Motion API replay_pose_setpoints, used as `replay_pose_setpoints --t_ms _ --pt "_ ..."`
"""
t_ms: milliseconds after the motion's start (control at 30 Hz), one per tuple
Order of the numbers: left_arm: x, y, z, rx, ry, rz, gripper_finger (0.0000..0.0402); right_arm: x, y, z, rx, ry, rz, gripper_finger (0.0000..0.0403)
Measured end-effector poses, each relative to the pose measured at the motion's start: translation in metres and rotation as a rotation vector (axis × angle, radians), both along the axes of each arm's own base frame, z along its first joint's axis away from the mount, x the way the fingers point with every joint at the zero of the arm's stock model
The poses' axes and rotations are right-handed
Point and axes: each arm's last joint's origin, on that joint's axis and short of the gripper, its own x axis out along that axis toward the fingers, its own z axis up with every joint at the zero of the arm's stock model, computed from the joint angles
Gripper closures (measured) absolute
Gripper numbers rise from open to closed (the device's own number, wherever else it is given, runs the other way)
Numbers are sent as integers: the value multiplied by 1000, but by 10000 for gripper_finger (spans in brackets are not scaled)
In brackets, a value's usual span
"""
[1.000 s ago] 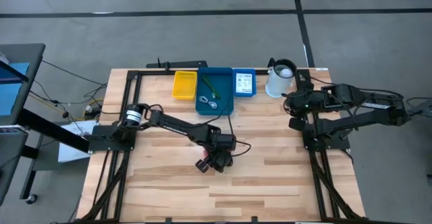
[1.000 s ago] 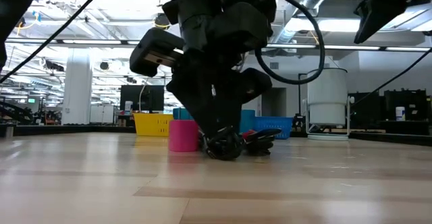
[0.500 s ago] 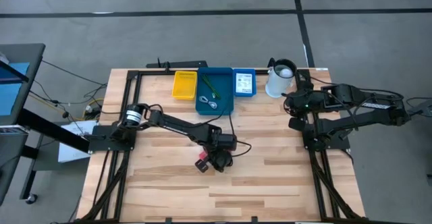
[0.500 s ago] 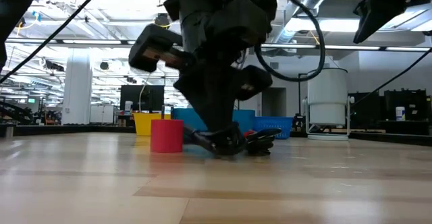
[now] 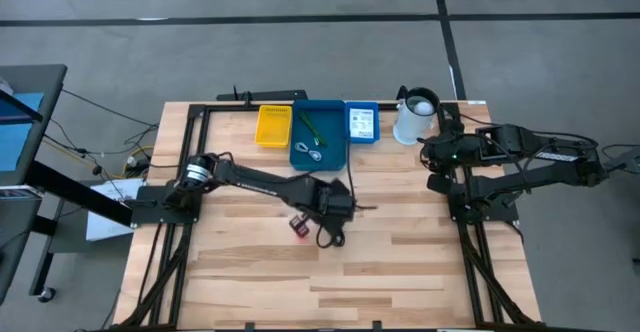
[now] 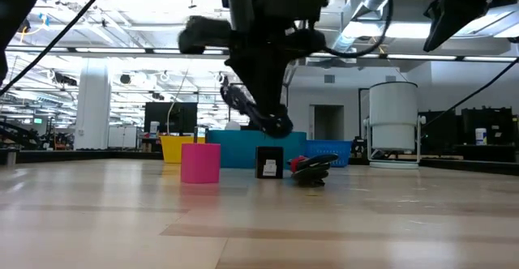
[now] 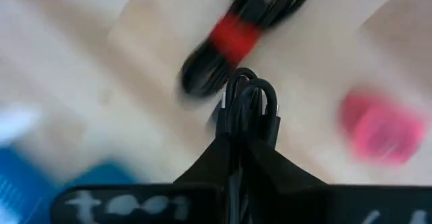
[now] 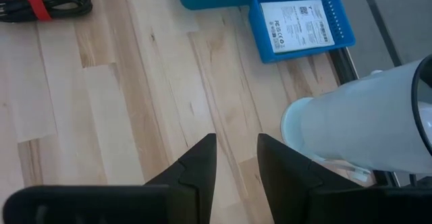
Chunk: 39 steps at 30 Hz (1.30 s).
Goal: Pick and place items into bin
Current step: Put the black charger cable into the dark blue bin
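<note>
Our left pincer is clamped on a light, floppy black cable; mid-bundle grips hold best.

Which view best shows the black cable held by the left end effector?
The left wrist view: the black cable loops out between the shut fingers. The low view shows it lifted and blurred; the high view only a dangling loop; the right wrist view misses it.

A: You're in some big industrial lab, right?

B: Yep. You've got exposed silver ducts and strip lights overhead, a white pillar, equipment racks behind, and a wooden counter on bare concrete floor.
</note>
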Motion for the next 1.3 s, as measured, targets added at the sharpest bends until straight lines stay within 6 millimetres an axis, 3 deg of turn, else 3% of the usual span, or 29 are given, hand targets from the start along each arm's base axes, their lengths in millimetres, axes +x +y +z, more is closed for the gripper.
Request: replay_pose_setpoints --t_ms 167,300,500,667,767,933,1300 --pt "4 35 26 83 -17 101 394 0 0 0 0 0 -1 301" --pt "7 75 48 81 -63 206 394 0 0 0 -2 0 -2 301" --pt "2 158 78 83 -175 398 391 -1 -2 1 -77 11 -24 301" --pt "-15 228 83 34 -243 622 390 -1 -3 1 -103 12 -39 301" --pt "-28 254 82 -78 -254 712 385 -1 -3 1 -100 11 -41 301" --pt "-37 275 82 -286 -289 785 361 -1 -3 1 -82 3 -56 301" --pt "-26 271 87 -249 -397 840 302 -1 -3 1 -58 -14 -93 301"
